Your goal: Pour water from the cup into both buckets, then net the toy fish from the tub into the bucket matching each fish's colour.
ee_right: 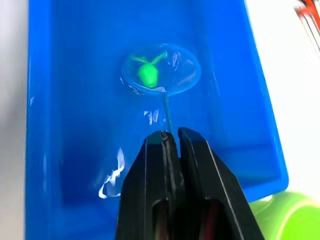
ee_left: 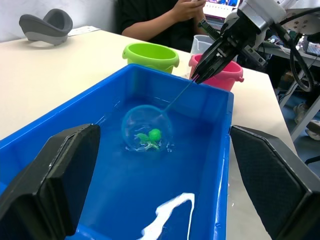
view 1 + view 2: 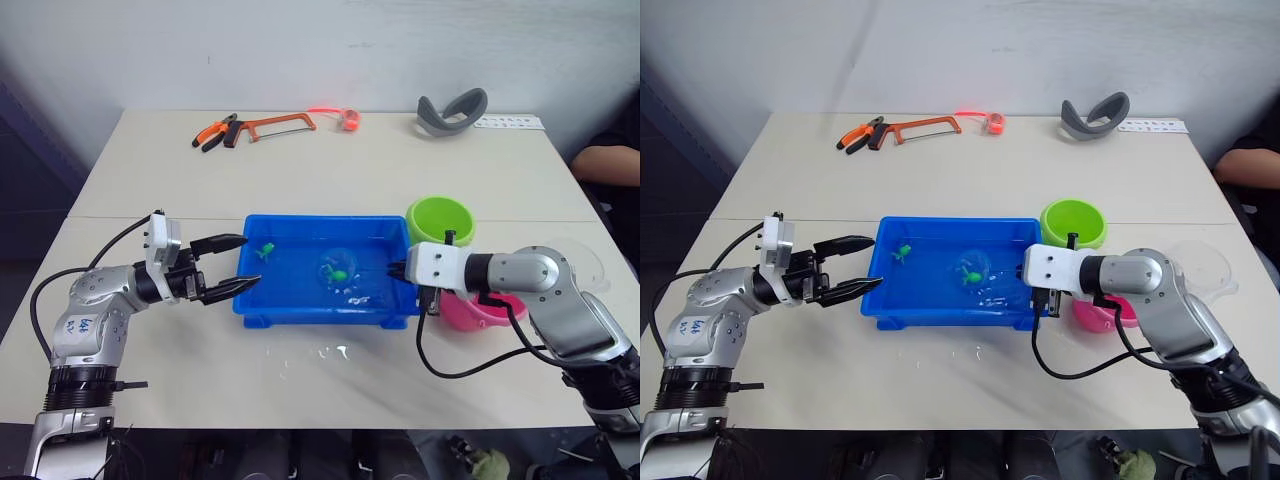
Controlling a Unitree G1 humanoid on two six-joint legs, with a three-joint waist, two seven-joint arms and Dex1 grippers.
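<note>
Right gripper (image 1: 170, 136) pinches the net (image 1: 161, 68) handle, its hoop around a green fish (image 1: 148, 74) in the tub (image 3: 300, 308); next I'd lift toward the green bucket (image 3: 440, 220). Left gripper (image 3: 240, 262) gapes empty.

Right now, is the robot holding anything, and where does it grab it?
The right claw pinches the net by the end of its thin handle. The left claw is open, holding nothing.

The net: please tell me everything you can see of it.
The net is a small round hoop with fine, see-through mesh on a thin straight handle. It is dipped in the water of the blue tub with a green toy fish inside. The right gripper pinches the handle's end; the handle slants down to the hoop.
</note>
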